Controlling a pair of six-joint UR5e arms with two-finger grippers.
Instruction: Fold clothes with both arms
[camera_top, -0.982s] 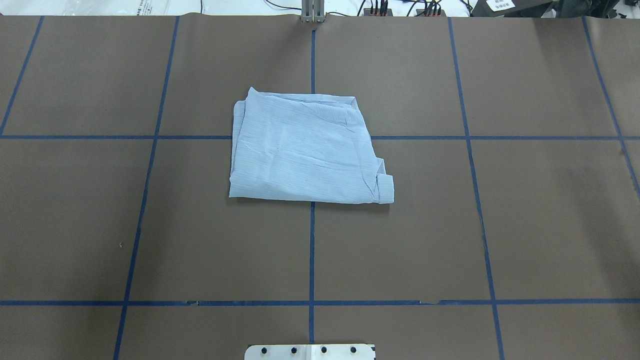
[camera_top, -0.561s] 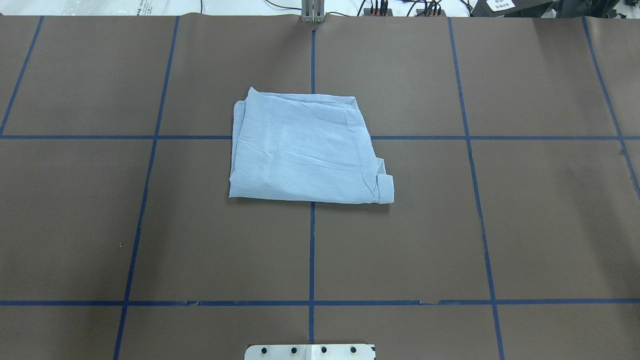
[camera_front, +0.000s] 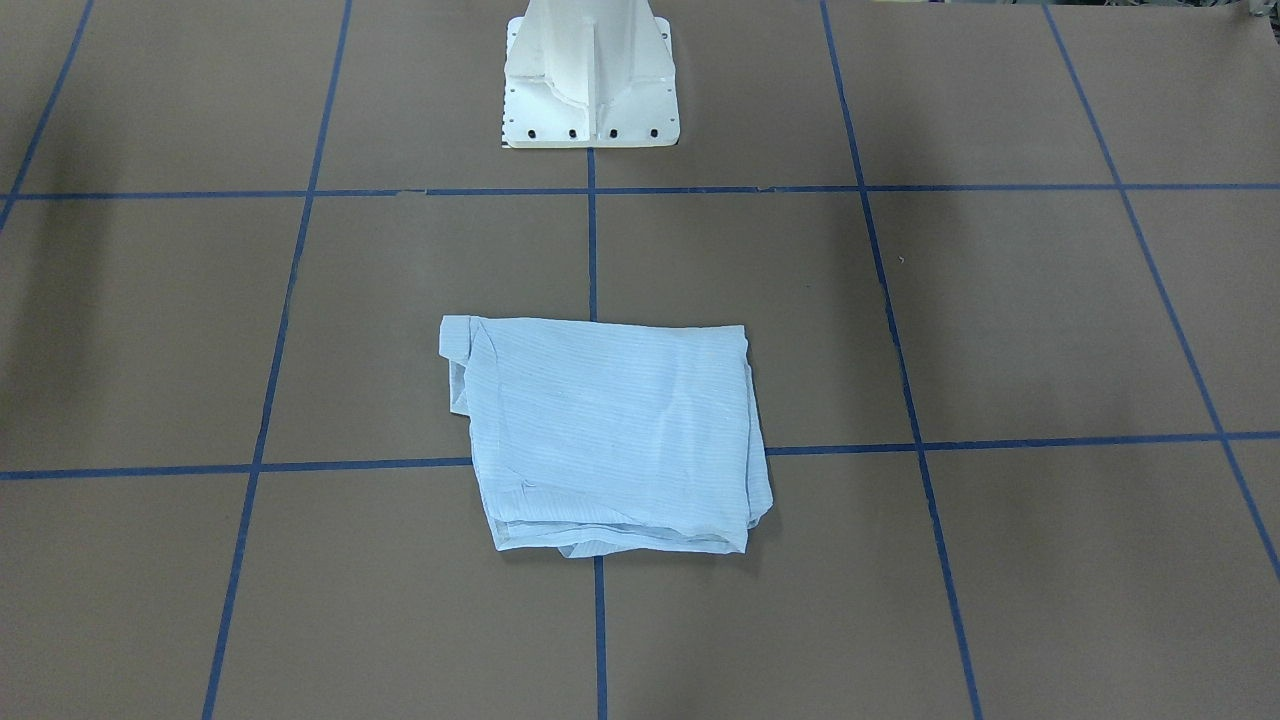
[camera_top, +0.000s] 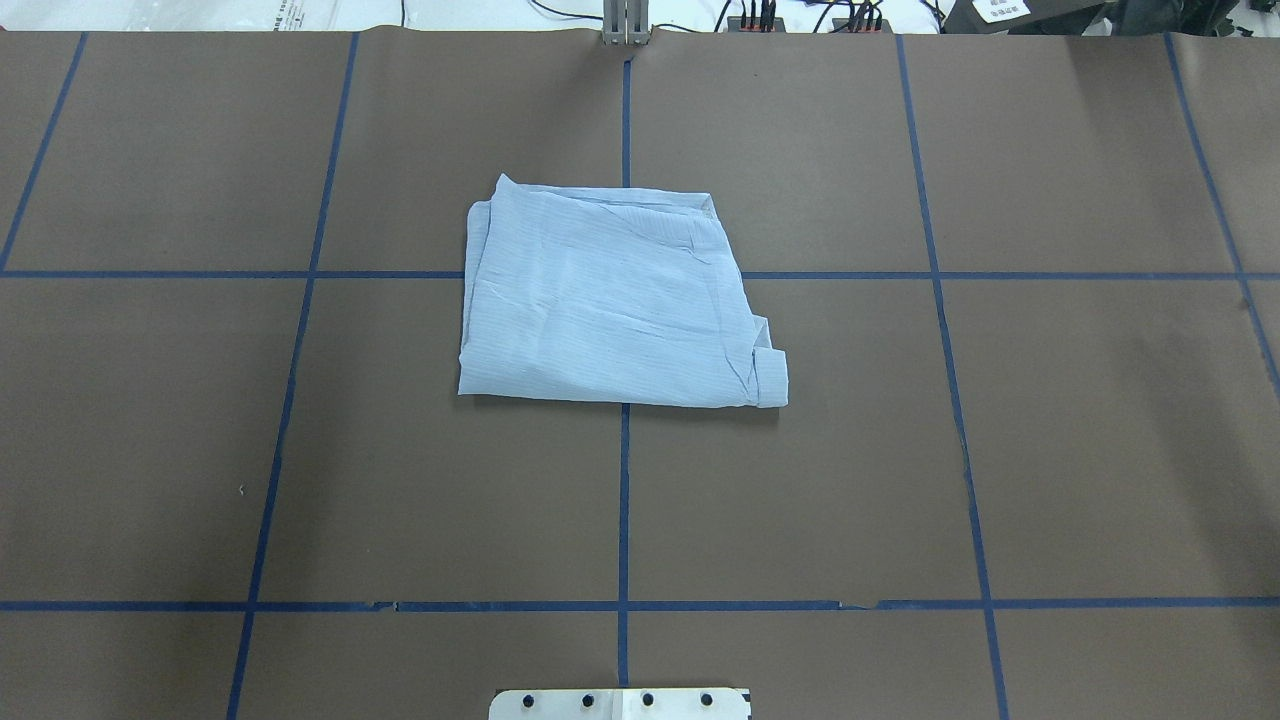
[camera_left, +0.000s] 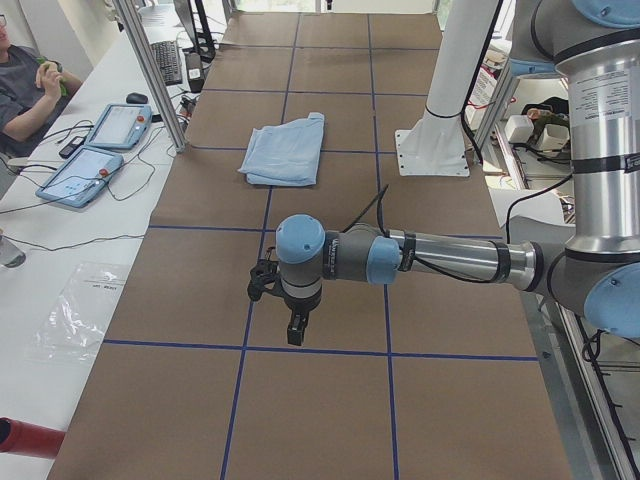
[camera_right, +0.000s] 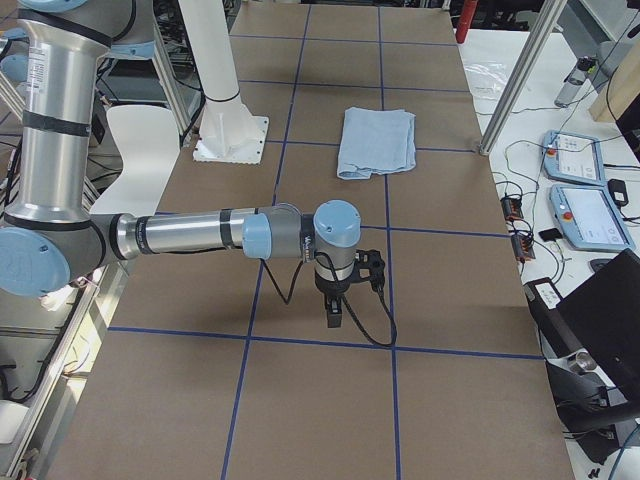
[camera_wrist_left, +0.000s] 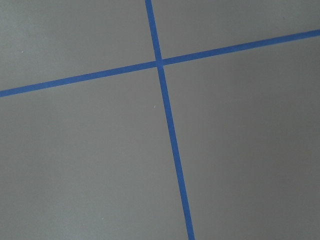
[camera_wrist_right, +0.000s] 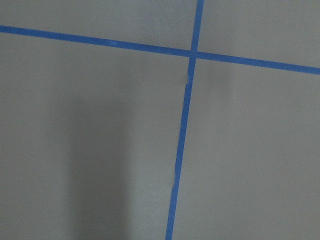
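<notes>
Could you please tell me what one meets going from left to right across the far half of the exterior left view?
Seated person → teach pendants → folded shirt → white pedestal base.

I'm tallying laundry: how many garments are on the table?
1: a folded shirt in the middle of the table. No other garment shows, though its folds could hide a small one.

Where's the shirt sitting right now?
In the overhead view the folded shirt lies flat mid-table, covering a crossing of the blue tape lines, straight ahead of the white pedestal base.
</notes>
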